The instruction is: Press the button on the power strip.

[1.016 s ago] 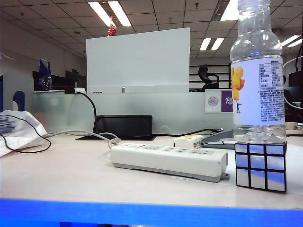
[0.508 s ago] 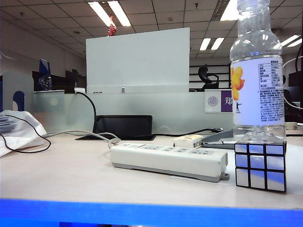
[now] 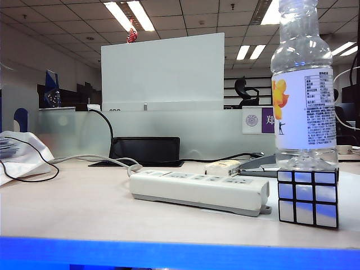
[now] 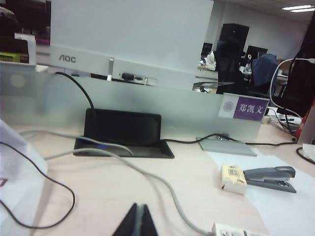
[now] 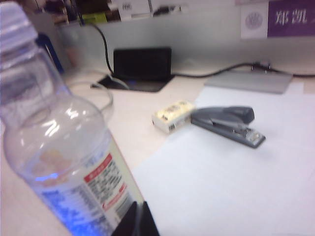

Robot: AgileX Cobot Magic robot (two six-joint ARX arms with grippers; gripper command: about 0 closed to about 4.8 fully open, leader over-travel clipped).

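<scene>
The power strip (image 3: pixel 199 190) lies at the middle of your exterior view, its cord (image 3: pixel 95 160) trailing off left, a cube (image 3: pixel 307 197) and a clear bottle (image 3: pixel 304 84) just to its right. You can't pick out the button on it from here. Neither arm shows in that view. Your left gripper (image 4: pixel 137 222) sits at the bottom edge of its wrist view, fingers pressed together, above the table, only the strip's corner showing at lower right. Your right gripper (image 5: pixel 137 220), also closed, hangs beside the bottle; the stapler (image 5: pixel 229 125) and cream box (image 5: pixel 172 115) show clearly there.
</scene>
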